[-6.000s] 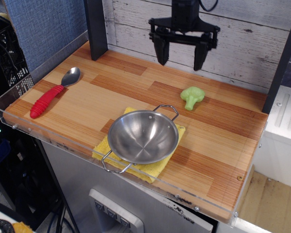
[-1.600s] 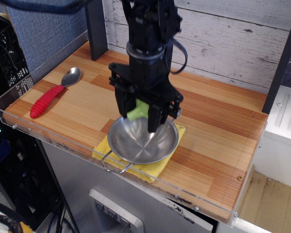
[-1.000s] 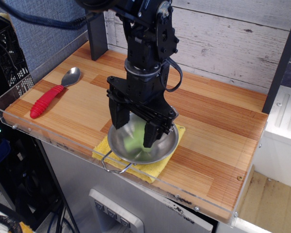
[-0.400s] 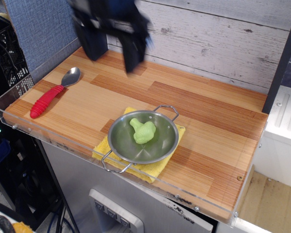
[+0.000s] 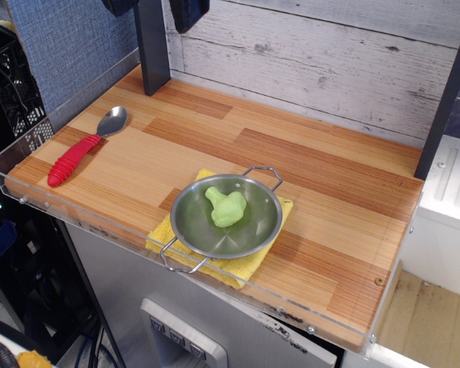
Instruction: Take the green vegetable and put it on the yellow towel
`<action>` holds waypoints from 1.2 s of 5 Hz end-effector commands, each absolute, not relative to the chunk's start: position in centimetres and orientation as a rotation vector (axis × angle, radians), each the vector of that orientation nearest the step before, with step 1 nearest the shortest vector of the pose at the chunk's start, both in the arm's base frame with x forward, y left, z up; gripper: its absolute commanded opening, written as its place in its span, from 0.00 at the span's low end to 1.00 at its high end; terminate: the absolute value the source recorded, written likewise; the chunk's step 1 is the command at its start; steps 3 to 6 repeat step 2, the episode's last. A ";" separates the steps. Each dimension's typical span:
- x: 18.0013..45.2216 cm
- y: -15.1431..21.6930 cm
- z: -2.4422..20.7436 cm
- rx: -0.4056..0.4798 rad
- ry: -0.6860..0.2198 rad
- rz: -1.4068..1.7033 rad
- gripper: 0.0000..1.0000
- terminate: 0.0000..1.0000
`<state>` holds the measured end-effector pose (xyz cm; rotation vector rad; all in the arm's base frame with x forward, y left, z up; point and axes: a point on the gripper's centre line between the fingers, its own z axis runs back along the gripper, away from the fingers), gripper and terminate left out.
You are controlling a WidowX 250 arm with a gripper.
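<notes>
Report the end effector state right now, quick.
End effector: only its tips show at the top edge, apparently spread and empty; the green vegetable lies in the steel bowl.

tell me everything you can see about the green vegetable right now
The green vegetable is a small light-green toy broccoli, seemingly plastic, with a lumpy head and a short thick stem. It lies on its side inside the round steel bowl, near the middle, head toward the front right and stem pointing back left. It touches only the bowl's inner surface, where a faint green reflection shows. The bowl itself sits on the yellow towel, so the vegetable does not touch the cloth. Nothing grips it.
</notes>
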<state>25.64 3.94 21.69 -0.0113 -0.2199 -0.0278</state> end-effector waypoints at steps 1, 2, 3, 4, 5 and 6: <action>25.3 4.2 21.6 0.006 -0.225 -0.019 1.00 0.00; 25.3 4.2 21.6 0.006 -0.225 -0.019 1.00 1.00; 25.3 4.2 21.6 0.006 -0.225 -0.019 1.00 1.00; 25.3 4.2 21.6 0.006 -0.225 -0.019 1.00 1.00; 25.3 4.2 21.6 0.006 -0.225 -0.019 1.00 1.00; 25.3 4.2 21.6 0.006 -0.225 -0.019 1.00 1.00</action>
